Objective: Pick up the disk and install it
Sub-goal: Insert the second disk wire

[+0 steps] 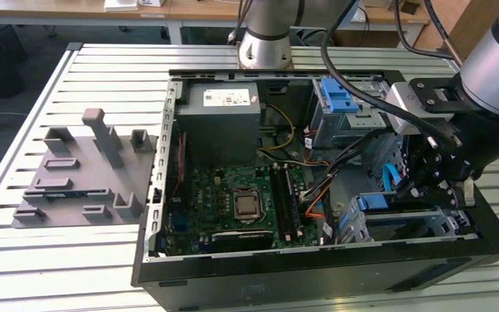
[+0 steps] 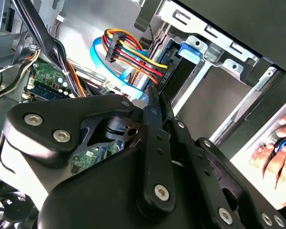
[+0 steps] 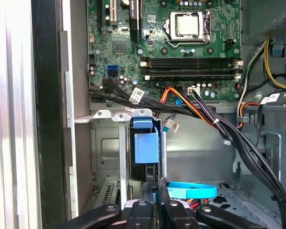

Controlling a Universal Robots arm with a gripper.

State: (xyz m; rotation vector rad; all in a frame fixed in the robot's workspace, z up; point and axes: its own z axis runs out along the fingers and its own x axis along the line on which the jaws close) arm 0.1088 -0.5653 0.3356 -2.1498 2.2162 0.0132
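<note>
The disk (image 3: pixel 145 143) stands on edge in the metal drive cage (image 3: pixel 105 143) at the case's front corner, its blue carrier end facing me; in the exterior view the disk (image 1: pixel 373 202) shows as a blue patch in that cage. My gripper (image 3: pixel 159 185) is shut, its two thin fingers pressed together with their tips at the disk's near end. I cannot tell whether they only touch it or pinch an edge. In the second wrist view the gripper (image 2: pixel 150 93) points toward the disk's blue carrier (image 2: pixel 189 50). The gripper (image 1: pixel 427 188) hangs inside the case at the exterior view's right.
Black and coloured cable bundles (image 3: pixel 205 114) and a light-blue data cable (image 3: pixel 193 191) run close by. The motherboard (image 1: pixel 241 201), grey power-supply box (image 1: pixel 223 107) and a blue latch (image 1: pixel 336 97) fill the case. A grey fixture (image 1: pixel 76 172) lies on the table. A person's hand (image 2: pixel 276 152) rests outside.
</note>
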